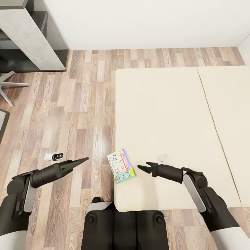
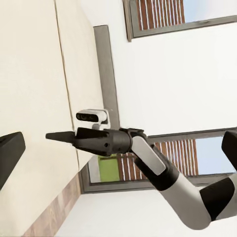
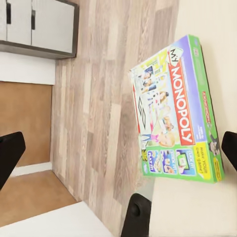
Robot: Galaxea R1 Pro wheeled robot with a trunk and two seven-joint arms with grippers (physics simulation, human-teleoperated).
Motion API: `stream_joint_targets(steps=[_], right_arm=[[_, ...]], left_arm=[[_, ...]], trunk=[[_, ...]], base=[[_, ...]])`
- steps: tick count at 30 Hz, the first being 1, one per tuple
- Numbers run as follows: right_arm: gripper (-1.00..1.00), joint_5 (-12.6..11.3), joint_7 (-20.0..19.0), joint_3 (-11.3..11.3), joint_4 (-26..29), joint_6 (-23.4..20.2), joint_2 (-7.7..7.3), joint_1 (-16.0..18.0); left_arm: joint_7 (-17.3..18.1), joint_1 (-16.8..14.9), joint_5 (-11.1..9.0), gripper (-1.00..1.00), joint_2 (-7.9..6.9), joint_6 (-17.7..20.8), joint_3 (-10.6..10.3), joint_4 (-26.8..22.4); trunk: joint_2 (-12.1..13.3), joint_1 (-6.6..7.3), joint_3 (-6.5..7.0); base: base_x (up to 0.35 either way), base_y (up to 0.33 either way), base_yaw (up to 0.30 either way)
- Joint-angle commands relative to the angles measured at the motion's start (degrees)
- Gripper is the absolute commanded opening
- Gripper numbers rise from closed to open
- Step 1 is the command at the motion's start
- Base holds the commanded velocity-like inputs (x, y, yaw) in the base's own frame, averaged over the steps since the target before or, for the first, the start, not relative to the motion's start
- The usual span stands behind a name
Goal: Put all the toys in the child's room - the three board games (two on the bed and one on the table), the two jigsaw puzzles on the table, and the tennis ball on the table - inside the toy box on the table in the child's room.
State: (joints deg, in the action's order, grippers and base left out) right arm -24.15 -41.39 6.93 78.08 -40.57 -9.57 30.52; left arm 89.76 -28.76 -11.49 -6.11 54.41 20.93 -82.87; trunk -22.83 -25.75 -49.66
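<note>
Overhanging bed (image 1: 166,114) edge: board game (image 1: 121,166), wood floor (image 1: 80,104).

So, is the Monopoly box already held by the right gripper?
No, the Monopoly box lies on the bed, apart from the right gripper.

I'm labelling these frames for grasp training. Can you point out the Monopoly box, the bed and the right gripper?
Monopoly box (image 3: 173,113), right wrist view: on the printed lid.
Bed (image 1: 166,111), head view: on bare mattress top.
Right gripper (image 1: 143,168), head view: at the fingertips.
</note>
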Motion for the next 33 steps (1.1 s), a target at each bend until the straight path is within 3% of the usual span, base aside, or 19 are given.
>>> stream_joint_targets(steps=[1, 6, 16, 24, 33], right_arm=[[1.00, -0.3, 0.0, -0.4, 1.0, -0.4, -0.10, -0.5], [1.00, -0.2, -0.2, -1.7, 5.4, -0.4, -0.36, -2.4], [1.00, 0.1, -0.3, -2.7, 6.2, 0.2, -0.53, -4.3], [1.00, 0.2, -0.3, -3.9, 6.2, 0.3, -0.56, -4.8], [1.00, 0.3, -0.2, -4.4, 6.2, 0.4, -0.47, -4.9]], left_arm=[[0.2, 0.0, 0.1, 1.00, -0.17, 0.6, 0.2, 0.0], [0.2, 0.1, 0.0, 1.00, -2.40, 0.6, 0.7, 0.0], [0.2, 0.3, 0.3, 1.00, -5.83, 0.7, 1.2, 0.3], [0.2, 1.4, 0.4, 1.00, -8.13, 0.3, 4.8, 0.5], [0.2, 1.7, 0.5, 1.00, -8.53, 0.2, 5.4, 0.6]], trunk=[[-0.1, -0.04, -0.06], [-0.1, -0.04, 0.11], [-0.1, -0.04, 0.97], [-0.1, -0.04, 1.72], [-0.1, -0.04, 2.56]], base=[[0.000, 0.000, 0.000], [0.000, 0.000, 0.000], [0.000, 0.000, 0.010], [0.000, 0.000, 0.066], [0.000, 0.000, 0.086]])
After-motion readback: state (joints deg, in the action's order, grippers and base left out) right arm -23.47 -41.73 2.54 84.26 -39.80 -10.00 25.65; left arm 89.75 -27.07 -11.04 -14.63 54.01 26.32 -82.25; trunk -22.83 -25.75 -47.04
